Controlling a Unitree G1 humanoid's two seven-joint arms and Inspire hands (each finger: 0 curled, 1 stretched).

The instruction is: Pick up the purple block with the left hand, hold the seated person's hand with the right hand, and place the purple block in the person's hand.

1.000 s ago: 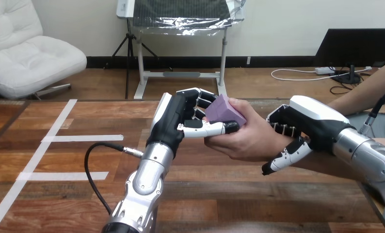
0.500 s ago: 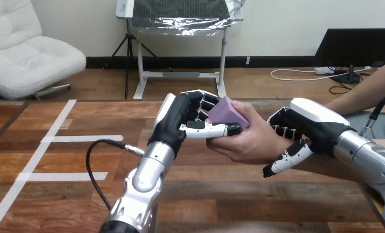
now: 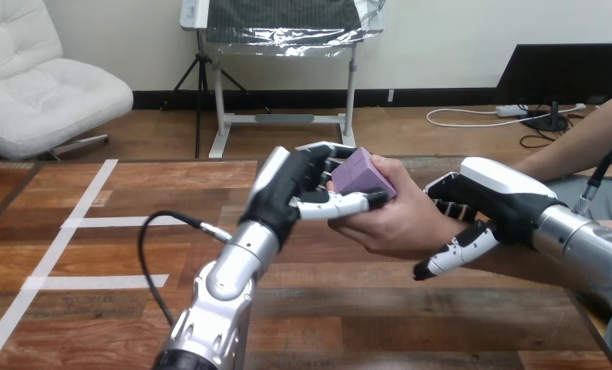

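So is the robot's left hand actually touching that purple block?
Touching. The head view shows the left hand with its thumb across the purple block and fingers behind it; the block also lies against the person's hand.

Wooden table (image 3: 380, 316) bears white tape strips (image 3: 126, 221) on its left part.

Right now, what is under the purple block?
The person's hand lies under the purple block; the left hand is opening around it. The contact beneath is covered by the thumb.
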